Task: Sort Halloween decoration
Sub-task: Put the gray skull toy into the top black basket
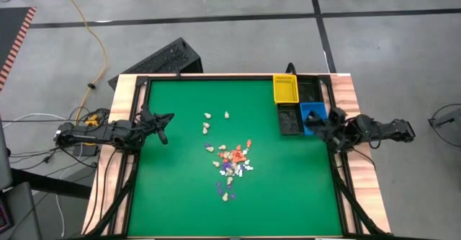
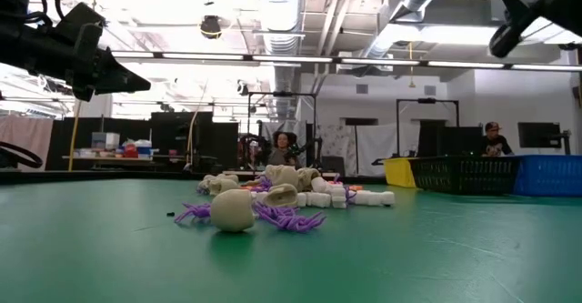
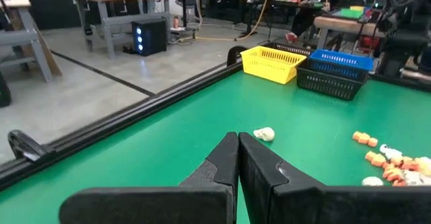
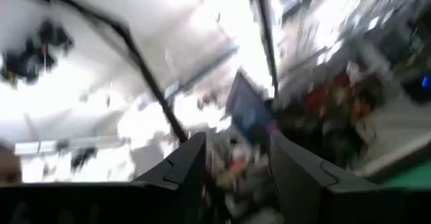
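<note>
Trinkets, near group: two purple pieces point(image 1: 220, 189) and a couple of cream-white ones point(image 1: 229, 196) lie closest to the table's front edge, a little left of its middle; the low view shows a rounded cream piece point(image 2: 233, 209) resting on purple strands point(image 2: 289, 218).
Trinkets, main heap: Halloween decoration point(image 1: 232, 160) in cream-white, orange-red and purple, bunched around the table's centre; pieces touch and overlap, so no sure count.
Trinkets, far group: four cream-white pieces point(image 1: 207, 124) lie loose beyond the heap, toward the table's back edge, two of them touching.
Table: green mat point(image 1: 173, 197) in a wooden frame.
Bins, count: four, clustered at the table's back right corner, touching one another.
Black bins: two black bins point(image 1: 289, 119), one in front of the yellow bin and one to its right; contents cannot be made out.
Blue bin: blue bin point(image 1: 312, 112), just right of the nearer black one, partly covered by the right arm; contents hidden.
Yellow bin: yellow bin point(image 1: 285, 89), at the back; nothing is visible inside it from above.
Left gripper: left gripper point(image 1: 165, 138) hangs above the mat near the left edge, jaws clenched together, grasping nothing.
Right gripper: right gripper point(image 1: 311, 124) hangs over the blue bin at the right edge, fingers parted, with nothing seen between them.
</note>
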`<state>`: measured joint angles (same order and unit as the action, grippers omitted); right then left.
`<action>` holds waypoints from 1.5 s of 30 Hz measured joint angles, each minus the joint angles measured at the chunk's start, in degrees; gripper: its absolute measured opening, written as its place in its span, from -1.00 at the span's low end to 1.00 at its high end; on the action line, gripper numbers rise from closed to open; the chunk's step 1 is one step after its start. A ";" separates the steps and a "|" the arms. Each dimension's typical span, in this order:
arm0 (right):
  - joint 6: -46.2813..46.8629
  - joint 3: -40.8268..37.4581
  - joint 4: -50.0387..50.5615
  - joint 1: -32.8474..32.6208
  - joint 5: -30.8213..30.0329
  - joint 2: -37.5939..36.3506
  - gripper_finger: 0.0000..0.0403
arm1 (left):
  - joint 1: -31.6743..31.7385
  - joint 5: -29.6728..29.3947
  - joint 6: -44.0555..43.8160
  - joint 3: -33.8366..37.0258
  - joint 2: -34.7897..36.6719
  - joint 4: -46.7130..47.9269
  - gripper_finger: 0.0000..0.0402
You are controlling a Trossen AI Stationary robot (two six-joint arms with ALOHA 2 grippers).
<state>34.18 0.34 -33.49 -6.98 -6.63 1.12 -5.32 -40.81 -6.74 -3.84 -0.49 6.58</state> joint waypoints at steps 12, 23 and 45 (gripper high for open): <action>-3.66 0.00 -4.23 0.11 -3.56 0.00 -0.12 | 0.00 2.84 -6.41 0.00 0.00 0.13 -1.00; -6.22 0.00 -3.30 0.50 -4.21 0.00 -0.12 | 0.02 2.75 -13.54 0.00 0.02 0.07 -1.00; -13.46 6.75 5.67 1.14 -12.60 1.22 -0.12 | 0.11 5.45 -18.60 0.17 0.00 -25.48 -0.87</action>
<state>20.72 7.09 -27.82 -5.85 -19.23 2.35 -5.21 -35.36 -25.34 -3.66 -0.49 -18.89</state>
